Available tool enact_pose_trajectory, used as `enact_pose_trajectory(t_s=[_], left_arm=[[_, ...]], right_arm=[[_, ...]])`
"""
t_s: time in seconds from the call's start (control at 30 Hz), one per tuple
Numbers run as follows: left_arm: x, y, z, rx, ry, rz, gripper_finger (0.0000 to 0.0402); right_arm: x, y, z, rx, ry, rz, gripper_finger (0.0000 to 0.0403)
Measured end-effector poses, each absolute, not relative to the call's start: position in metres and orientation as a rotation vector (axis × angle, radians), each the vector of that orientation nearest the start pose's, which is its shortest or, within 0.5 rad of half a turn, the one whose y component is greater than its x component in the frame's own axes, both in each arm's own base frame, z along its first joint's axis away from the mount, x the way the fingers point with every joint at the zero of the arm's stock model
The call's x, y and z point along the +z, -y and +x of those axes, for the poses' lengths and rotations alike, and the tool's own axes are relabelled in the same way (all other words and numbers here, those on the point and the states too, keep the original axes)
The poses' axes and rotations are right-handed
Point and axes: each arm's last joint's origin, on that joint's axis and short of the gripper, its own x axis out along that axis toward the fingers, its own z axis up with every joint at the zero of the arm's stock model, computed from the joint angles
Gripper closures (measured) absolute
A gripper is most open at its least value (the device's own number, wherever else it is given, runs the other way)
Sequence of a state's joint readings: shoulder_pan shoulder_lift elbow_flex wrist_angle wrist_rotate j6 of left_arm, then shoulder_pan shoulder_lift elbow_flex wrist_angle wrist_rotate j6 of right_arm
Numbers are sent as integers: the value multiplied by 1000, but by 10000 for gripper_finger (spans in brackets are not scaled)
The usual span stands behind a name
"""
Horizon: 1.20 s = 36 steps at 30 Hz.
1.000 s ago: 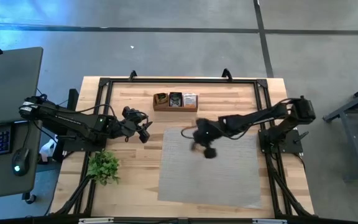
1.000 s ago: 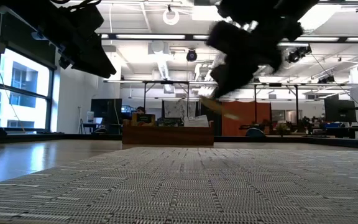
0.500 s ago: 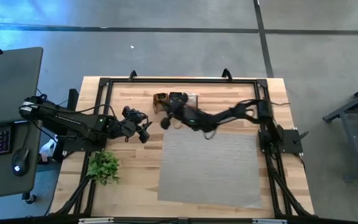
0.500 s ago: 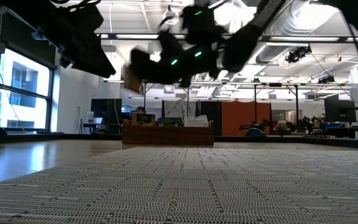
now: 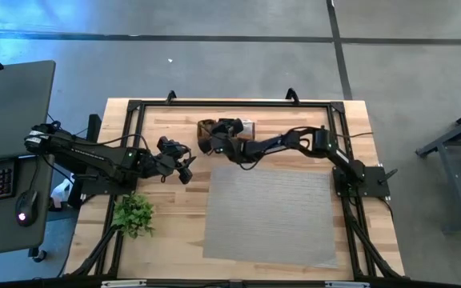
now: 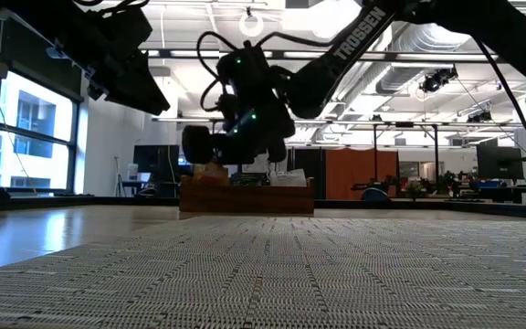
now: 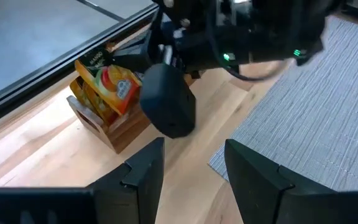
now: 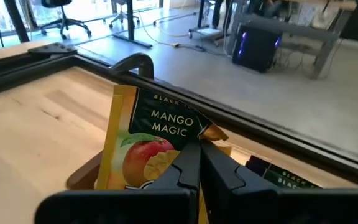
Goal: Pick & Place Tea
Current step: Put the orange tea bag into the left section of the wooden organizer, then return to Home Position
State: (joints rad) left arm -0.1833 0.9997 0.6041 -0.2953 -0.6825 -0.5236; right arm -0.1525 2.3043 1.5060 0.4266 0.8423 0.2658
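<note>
An orange-yellow tea sachet [image 8: 143, 142] printed "Mango Magic" stands in my shut right gripper [image 8: 196, 154], low over the left compartment of a wooden box [image 5: 247, 141] at the table's far side. More orange sachets [image 7: 102, 86] stand in that compartment. Dark sachets [image 5: 226, 126] and white ones [image 5: 245, 126] fill the others. In the low view my right gripper [image 6: 215, 146] hangs just above the box [image 6: 245, 196]. My left gripper [image 5: 186, 170] waits open, left of the box, above bare wood. My right gripper pinches the orange-yellow sachet near its upper right corner between the two shut fingers. They come slanting down from the table's right. The sachet stands nearly upright beyond the fingertips, its lower end down at the box's left compartment; whether it rests there is hidden.
A grey woven mat [image 5: 270, 212] covers the middle and right of the table, near side of the box. A small green plant [image 5: 133, 214] stands at the left near side. A black frame [image 5: 230, 102] runs round the table's edges.
My right gripper has swung fast from above the mat toward the far left edge, carrying the orange sachet, and has come down over the box's left compartment. It has stayed shut on the sachet.
</note>
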Motion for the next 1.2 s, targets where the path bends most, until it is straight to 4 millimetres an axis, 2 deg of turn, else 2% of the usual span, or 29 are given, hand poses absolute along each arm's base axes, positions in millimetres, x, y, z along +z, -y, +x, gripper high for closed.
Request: enact_pose_trajectory(t_s=[0.23, 0.47, 0.53, 0.73, 0.87, 1.0, 1.1, 1.2], left_arm=[[229, 18, 196, 623, -488, -204, 236], [229, 18, 196, 624, -486, -209, 236], [229, 18, 196, 623, -487, -208, 236], [232, 18, 194, 603, -489, -182, 236], [248, 17, 183, 557, -490, -204, 236], [278, 13, 156, 515, -457, -253, 236], [294, 8, 129, 507, -379, -284, 236], [301, 2, 99, 489, -300, -300, 236]], right_arm=[[132, 115, 480, -933, -248, 168, 376], [132, 118, 480, -912, -256, 168, 319], [139, 114, 480, -892, -271, 127, 307], [193, 93, 473, -730, -323, 9, 296], [247, 72, 451, -561, -419, -75, 299], [307, 47, 410, -563, -487, -197, 303], [347, 31, 369, -598, -543, -282, 308], [368, 19, 320, -573, -565, -254, 314]])
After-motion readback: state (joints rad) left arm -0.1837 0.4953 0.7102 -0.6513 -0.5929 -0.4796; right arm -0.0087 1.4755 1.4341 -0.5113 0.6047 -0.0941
